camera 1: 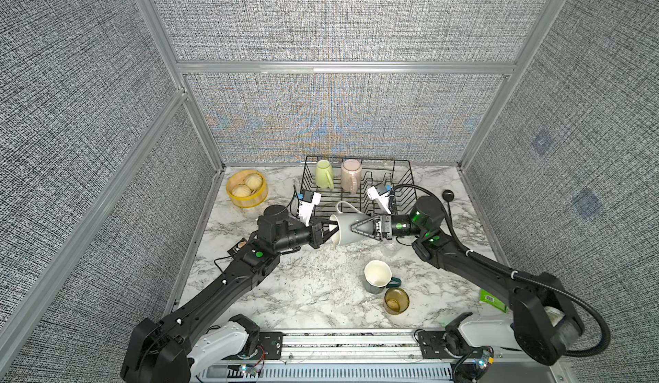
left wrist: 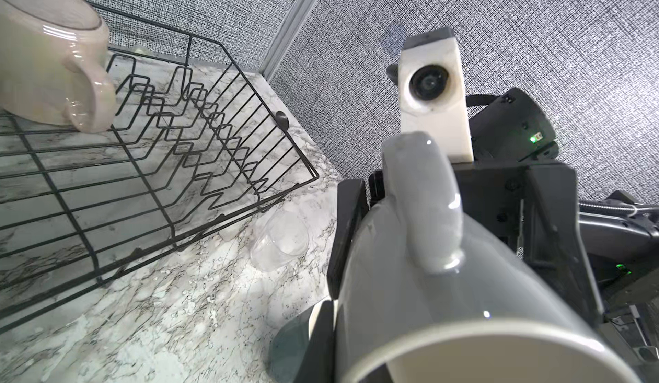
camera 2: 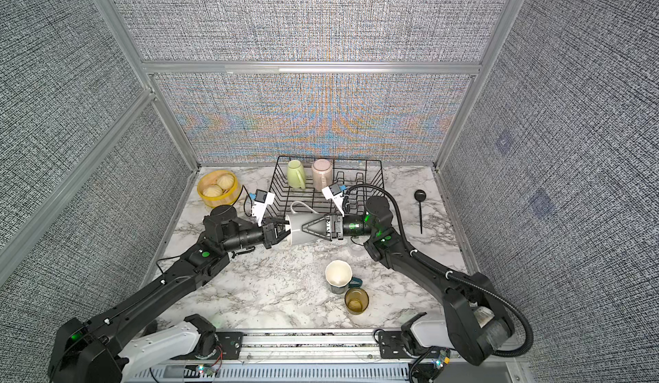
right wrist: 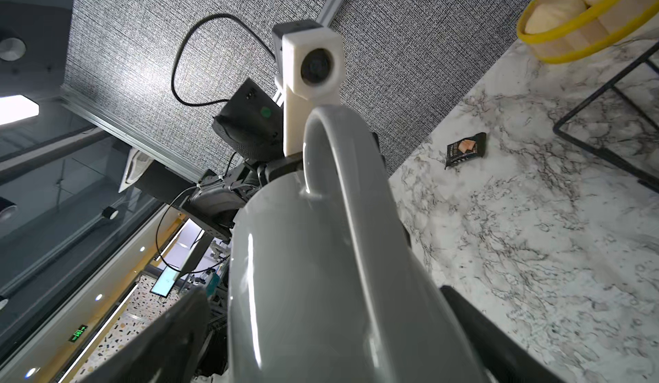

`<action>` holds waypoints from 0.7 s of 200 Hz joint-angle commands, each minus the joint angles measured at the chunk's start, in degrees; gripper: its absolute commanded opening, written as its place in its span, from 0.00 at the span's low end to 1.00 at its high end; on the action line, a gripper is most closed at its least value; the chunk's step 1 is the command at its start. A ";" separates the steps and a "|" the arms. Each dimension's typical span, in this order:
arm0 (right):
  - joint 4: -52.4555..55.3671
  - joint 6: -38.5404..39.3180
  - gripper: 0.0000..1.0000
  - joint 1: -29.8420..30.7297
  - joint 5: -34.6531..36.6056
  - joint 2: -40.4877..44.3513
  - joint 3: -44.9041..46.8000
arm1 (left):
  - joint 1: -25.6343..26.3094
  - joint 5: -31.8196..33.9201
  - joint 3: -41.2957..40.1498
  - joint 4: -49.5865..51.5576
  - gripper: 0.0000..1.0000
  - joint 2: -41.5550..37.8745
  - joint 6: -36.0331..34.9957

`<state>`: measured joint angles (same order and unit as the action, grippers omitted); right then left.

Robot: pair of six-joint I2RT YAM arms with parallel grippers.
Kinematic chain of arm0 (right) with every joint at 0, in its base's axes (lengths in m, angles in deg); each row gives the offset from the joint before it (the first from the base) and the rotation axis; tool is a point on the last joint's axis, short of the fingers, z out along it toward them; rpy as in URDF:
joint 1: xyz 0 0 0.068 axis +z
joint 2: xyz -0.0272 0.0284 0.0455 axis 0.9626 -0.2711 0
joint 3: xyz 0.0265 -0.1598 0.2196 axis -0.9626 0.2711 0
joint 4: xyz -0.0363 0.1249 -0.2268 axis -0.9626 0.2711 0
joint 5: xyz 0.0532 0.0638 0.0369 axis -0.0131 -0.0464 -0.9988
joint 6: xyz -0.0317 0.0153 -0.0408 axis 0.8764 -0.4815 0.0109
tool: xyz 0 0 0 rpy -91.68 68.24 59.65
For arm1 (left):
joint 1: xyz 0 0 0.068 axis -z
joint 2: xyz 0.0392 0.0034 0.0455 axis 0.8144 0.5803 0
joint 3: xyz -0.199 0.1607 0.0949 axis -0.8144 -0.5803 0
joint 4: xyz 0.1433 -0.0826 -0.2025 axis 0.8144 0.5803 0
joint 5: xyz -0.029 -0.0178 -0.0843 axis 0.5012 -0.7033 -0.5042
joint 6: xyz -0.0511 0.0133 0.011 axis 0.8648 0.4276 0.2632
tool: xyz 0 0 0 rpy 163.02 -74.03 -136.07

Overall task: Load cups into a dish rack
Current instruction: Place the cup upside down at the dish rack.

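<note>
The grey mug point(camera 1: 344, 231) point(camera 2: 297, 229) hangs on its side just in front of the dish rack point(camera 1: 406, 178) point(camera 2: 378, 174), handle up. My left gripper point(camera 1: 330, 230) point(left wrist: 342, 356) is shut on its rim wall. My right gripper point(camera 1: 353, 228) point(right wrist: 322, 292) stands open, its fingers straddling the mug's body with a gap on one side. A light green mug point(camera 1: 323, 173) and a pale pink mug point(camera 1: 350, 175) point(left wrist: 46, 71) stand upside down in the rack. On the table are the teal mug point(camera 1: 376, 277), amber tumbler point(camera 1: 396, 301) and clear glass point(camera 1: 390, 247) point(left wrist: 280, 242).
A yellow steamer basket with buns point(camera 1: 246, 188) point(right wrist: 588, 17) sits at the back left. A black spoon point(camera 1: 447, 199) lies right of the rack. A green packet point(camera 1: 492, 299) lies under the right arm, a dark snack packet point(right wrist: 465, 149) by the left arm.
</note>
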<state>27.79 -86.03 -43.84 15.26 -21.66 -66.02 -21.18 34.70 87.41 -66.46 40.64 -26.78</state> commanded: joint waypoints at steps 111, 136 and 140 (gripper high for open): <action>-26.41 -18.63 0.97 2.33 -1.12 -9.42 -0.56 | -1.79 -0.23 -0.42 -9.99 0.00 3.26 7.18; -22.48 -16.45 0.97 2.44 -1.56 -9.68 -1.18 | -1.80 -1.43 0.05 -10.80 0.00 3.63 8.20; -22.05 -16.19 0.97 2.44 -1.70 -9.69 -1.28 | -1.79 -1.61 -0.10 -11.18 0.00 3.77 8.45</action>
<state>3.86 -104.74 -42.70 16.68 -31.15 -66.24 -23.22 33.25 86.97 -73.30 43.79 -20.14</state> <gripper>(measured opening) 0.967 0.096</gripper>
